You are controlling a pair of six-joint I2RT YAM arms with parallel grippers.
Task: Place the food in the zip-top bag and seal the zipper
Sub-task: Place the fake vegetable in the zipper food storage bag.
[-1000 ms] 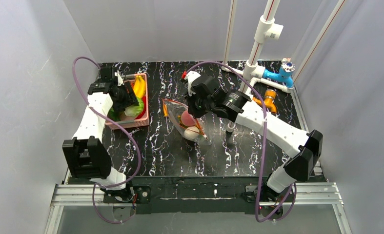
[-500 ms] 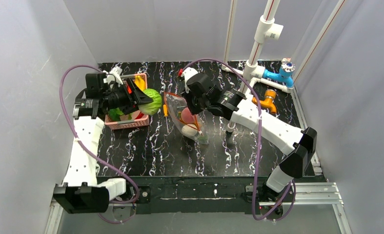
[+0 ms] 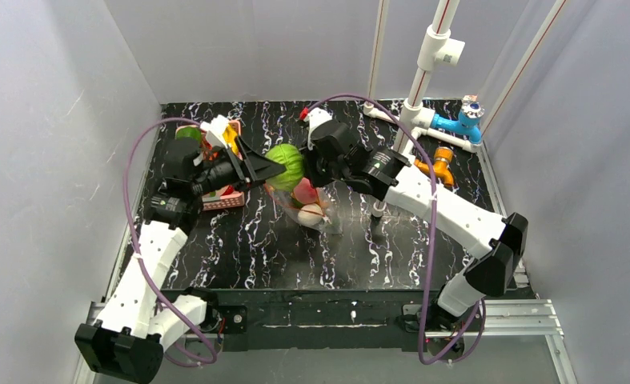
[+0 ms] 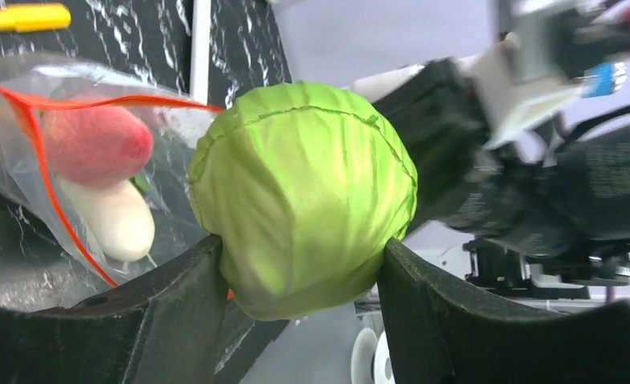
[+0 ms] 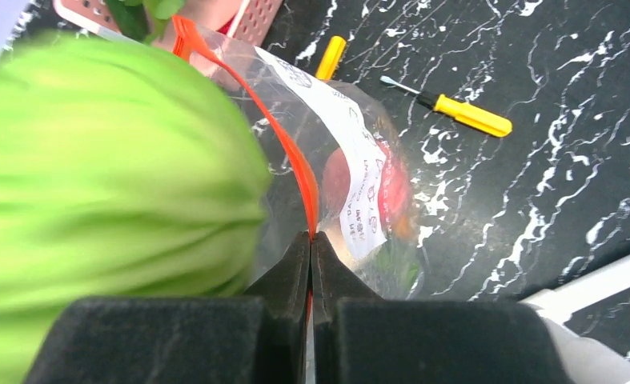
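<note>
Black marbled table [image 3: 279, 248] | left tool [image 4: 299, 268] grips cabbage [image 4: 303, 176] | right tool [image 5: 310, 256] pinches zipper [image 5: 294, 160]

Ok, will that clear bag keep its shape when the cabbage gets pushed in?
Probably not. The zip-top bag looks thin and crinkled, draped around the red-pink ball and white radish, so it likely flexes. Pinched only at the zipper by the right gripper, its mouth may collapse when the cabbage presses in.
</note>
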